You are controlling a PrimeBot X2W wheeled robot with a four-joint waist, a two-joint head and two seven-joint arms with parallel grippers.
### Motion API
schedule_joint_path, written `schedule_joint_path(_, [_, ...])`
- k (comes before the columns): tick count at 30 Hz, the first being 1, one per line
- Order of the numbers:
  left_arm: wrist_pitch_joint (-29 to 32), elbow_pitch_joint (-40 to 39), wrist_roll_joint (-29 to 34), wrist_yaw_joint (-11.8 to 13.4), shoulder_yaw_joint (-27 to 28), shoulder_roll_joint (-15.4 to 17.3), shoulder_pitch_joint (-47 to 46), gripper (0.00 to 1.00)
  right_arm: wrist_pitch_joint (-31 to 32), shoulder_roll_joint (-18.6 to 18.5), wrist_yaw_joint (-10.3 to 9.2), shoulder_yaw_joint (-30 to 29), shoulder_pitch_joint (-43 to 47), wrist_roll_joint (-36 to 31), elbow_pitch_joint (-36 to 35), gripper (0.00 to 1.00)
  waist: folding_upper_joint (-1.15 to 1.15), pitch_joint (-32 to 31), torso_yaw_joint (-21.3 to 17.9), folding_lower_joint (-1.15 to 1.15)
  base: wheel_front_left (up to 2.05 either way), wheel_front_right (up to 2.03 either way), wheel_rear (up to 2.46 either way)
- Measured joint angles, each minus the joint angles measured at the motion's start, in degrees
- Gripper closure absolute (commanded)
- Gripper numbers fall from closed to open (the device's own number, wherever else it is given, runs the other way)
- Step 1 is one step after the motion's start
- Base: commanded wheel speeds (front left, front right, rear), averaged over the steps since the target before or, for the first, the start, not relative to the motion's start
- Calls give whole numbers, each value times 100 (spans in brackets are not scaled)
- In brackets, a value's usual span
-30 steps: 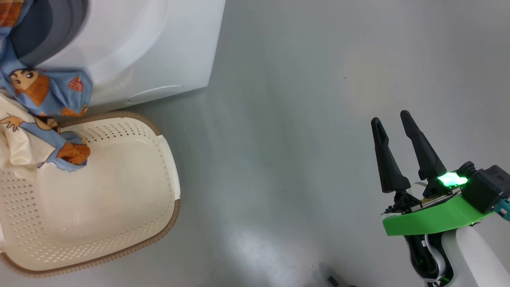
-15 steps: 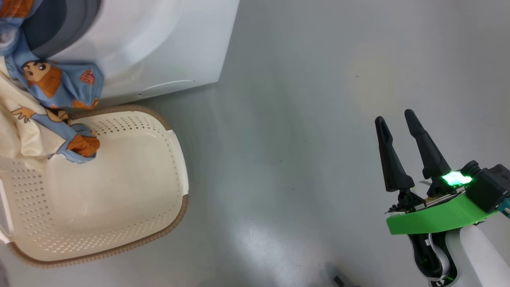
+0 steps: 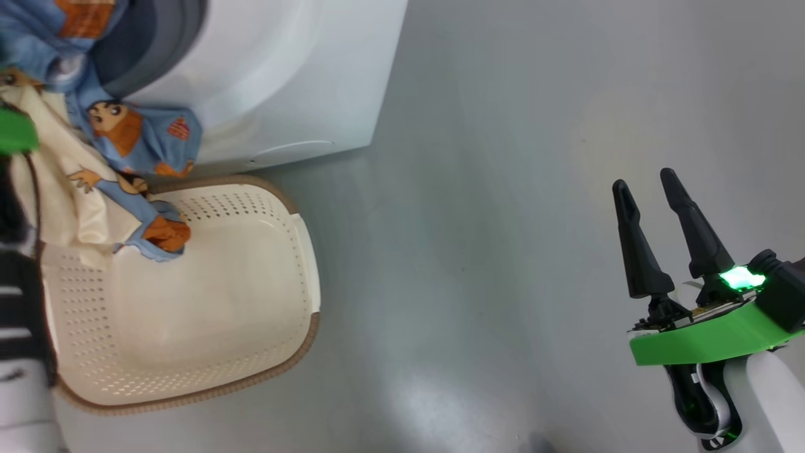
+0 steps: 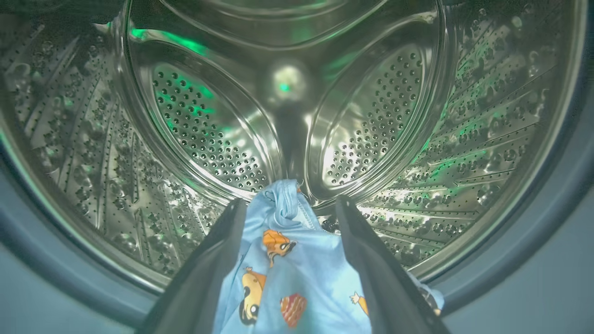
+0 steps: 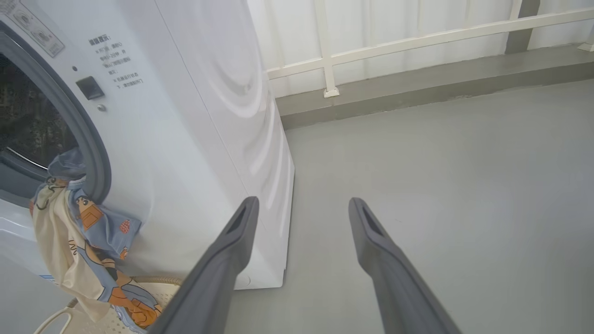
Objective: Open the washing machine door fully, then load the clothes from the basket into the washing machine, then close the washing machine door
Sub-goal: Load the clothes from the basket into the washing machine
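Head view, clothes trailing from the mouth of the washing machine into the basket at its foot, our right gripper spread, empty, well aside, left wrist view, our left gripper splayed at its drum, cloth between the fingers, right wrist view, cloth over its seal.

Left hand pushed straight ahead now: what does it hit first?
The blue cartoon-print cloth bunched between the left hand's fingers; beyond it, likely the drum's rear wall, though depth is unclear.
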Motion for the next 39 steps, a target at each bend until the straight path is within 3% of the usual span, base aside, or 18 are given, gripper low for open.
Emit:
schedule_joint_path(17, [0,-1087,191,-38,-78,-622,2068,0,0,-392,0,-59,102,11,209,0,0,-823,504,0,0,0,0])
schedule_joint_path(39, [1,-1919,404,-38,-258,-833,4634,0,1,-425,0,-416,1555,77,332,0,0,-2447,881,0,0,0,0])
